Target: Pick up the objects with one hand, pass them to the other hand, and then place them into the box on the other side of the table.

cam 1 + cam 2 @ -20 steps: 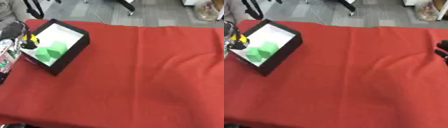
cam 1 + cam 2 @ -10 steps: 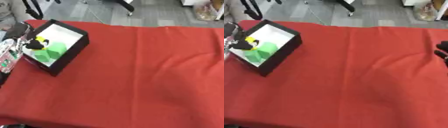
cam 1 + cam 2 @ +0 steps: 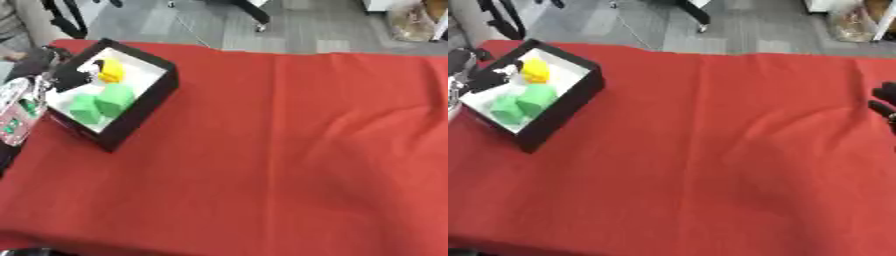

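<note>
A black box with a white inside (image 3: 140, 107) stands at the table's left end. Two green blocks (image 3: 103, 102) lie in it, and a yellow object (image 3: 111, 71) rests near its far wall. My left hand (image 3: 63, 76) hovers over the box's left rim, fingers relaxed and just apart from the yellow object. Only a dark sliver of my right hand (image 3: 883, 102) shows at the right edge of the right eye view, level with the table's far half.
The red cloth (image 3: 289, 150) covers the whole table, with soft creases right of centre. Grey floor and chair legs (image 3: 249, 10) lie beyond the far edge. My left arm's silver forearm (image 3: 16, 112) runs along the left edge.
The yellow object has gone from my left hand at the box's left rim to inside the box near its far wall. The hand has let it go. The right hand has stayed put.
</note>
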Controlling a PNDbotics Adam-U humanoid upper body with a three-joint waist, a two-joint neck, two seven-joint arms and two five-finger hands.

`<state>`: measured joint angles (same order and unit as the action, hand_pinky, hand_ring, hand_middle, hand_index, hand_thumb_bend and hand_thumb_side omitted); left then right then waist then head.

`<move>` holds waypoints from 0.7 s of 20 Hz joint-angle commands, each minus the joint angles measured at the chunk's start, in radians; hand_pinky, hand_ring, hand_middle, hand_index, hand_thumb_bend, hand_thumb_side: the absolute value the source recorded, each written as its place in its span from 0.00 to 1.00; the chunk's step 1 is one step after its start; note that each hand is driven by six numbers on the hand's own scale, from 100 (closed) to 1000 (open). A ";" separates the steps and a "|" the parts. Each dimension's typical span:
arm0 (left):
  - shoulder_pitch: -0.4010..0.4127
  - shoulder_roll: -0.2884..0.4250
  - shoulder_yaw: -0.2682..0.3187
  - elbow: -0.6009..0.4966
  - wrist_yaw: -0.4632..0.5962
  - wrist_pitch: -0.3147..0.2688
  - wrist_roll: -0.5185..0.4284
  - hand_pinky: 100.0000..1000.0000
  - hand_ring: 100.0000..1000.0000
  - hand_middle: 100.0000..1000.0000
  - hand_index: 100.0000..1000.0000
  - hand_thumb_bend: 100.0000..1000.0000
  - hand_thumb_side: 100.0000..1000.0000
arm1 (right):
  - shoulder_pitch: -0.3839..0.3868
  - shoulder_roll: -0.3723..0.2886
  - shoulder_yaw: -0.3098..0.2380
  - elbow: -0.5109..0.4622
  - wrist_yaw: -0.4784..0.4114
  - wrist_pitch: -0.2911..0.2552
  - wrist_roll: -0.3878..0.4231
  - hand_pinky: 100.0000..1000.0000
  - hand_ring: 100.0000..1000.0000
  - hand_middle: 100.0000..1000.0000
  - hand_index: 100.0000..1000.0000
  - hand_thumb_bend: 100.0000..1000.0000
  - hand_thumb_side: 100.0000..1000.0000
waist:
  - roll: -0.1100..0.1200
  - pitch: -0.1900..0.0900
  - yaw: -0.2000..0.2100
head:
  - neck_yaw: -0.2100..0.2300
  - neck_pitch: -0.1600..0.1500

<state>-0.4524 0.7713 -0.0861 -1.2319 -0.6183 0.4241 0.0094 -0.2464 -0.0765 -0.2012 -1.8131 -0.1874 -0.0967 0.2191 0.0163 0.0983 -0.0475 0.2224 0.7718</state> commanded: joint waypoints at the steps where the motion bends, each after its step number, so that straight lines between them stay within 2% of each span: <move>1: 0.010 0.023 0.040 -0.100 0.088 0.010 0.079 0.72 0.76 0.77 0.82 0.28 0.93 | -0.009 -0.010 -0.005 -0.016 0.001 -0.001 -0.004 0.80 0.77 0.67 0.78 0.17 0.79 | 0.011 -0.029 0.004 | -0.003 -0.002; 2: 0.026 0.021 0.049 -0.150 0.125 0.006 0.111 0.72 0.76 0.77 0.82 0.27 0.93 | -0.009 -0.009 -0.006 -0.016 0.001 -0.001 -0.004 0.80 0.77 0.67 0.78 0.17 0.79 | 0.011 -0.028 0.006 | -0.005 -0.002; 4: 0.063 -0.002 0.072 -0.284 0.214 -0.016 0.184 0.72 0.77 0.78 0.80 0.19 0.86 | -0.010 -0.008 -0.008 -0.017 0.004 -0.002 -0.005 0.80 0.77 0.67 0.78 0.17 0.77 | 0.009 -0.027 0.012 | -0.011 -0.002; 6: 0.110 -0.040 0.087 -0.441 0.316 -0.064 0.256 0.72 0.77 0.78 0.80 0.15 0.84 | -0.009 -0.007 -0.010 -0.018 0.011 -0.003 -0.007 0.80 0.77 0.67 0.78 0.17 0.76 | 0.006 -0.025 0.017 | -0.020 -0.002; 8: 0.154 -0.085 0.097 -0.574 0.403 -0.112 0.307 0.71 0.76 0.77 0.79 0.13 0.83 | -0.007 -0.006 -0.012 -0.018 0.021 -0.004 -0.008 0.80 0.77 0.67 0.78 0.18 0.75 | 0.003 -0.023 0.024 | -0.036 -0.002; 10: 0.188 -0.170 0.100 -0.691 0.479 -0.170 0.335 0.70 0.75 0.76 0.78 0.12 0.82 | -0.004 -0.005 -0.017 -0.018 0.042 -0.007 -0.014 0.80 0.78 0.68 0.79 0.18 0.74 | -0.001 -0.021 0.035 | -0.070 -0.002; 12: 0.209 -0.253 0.092 -0.750 0.522 -0.234 0.344 0.70 0.74 0.76 0.78 0.12 0.83 | -0.002 -0.002 -0.021 -0.021 0.084 -0.011 -0.030 0.80 0.78 0.69 0.80 0.18 0.72 | -0.007 -0.018 0.042 | -0.112 -0.002; 14: 0.219 -0.335 0.069 -0.764 0.541 -0.306 0.329 0.70 0.74 0.76 0.77 0.11 0.83 | 0.000 0.000 -0.024 -0.026 0.151 -0.018 -0.056 0.80 0.80 0.71 0.81 0.18 0.69 | -0.013 -0.014 0.044 | -0.152 -0.002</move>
<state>-0.2273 0.4625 -0.0167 -1.9576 -0.0989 0.1573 0.3371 -0.2374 -0.0733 -0.2198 -1.8146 -0.0681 -0.1112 0.1765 0.0152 0.0983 -0.0047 0.0931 0.7718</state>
